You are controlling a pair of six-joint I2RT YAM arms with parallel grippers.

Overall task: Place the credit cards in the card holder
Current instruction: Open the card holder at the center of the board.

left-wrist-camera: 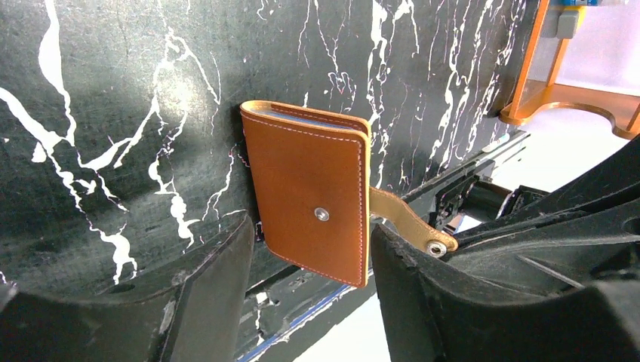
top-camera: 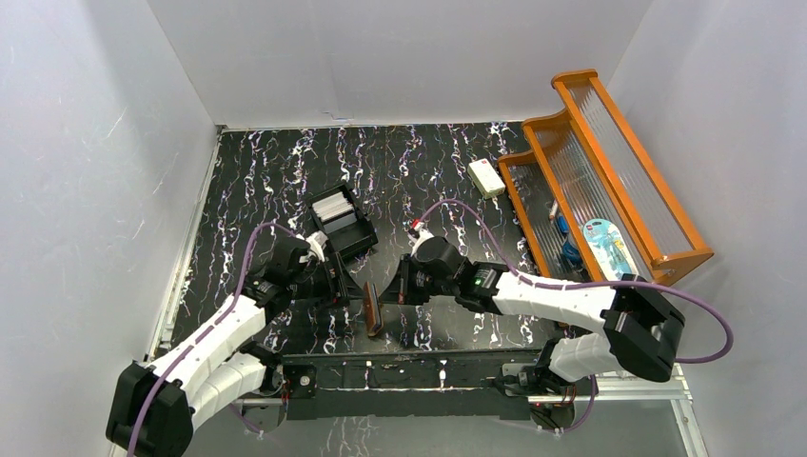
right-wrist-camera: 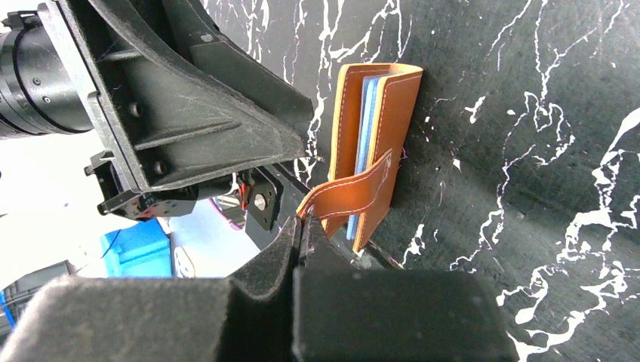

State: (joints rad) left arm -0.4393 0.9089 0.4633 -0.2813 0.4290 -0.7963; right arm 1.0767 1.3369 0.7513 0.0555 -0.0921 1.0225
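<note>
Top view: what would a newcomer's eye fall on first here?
The brown card holder is held on edge over the black marbled table, between the tips of the two arms. The right gripper is shut on its snap tab, and the left gripper holds the card holder by its edges. At the right edge stands an orange wooden rack.

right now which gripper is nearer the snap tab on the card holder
Right. The right gripper is shut on the snap tab itself. The left gripper grips the body of the card holder, one finger on each side, beside the tab.
</note>
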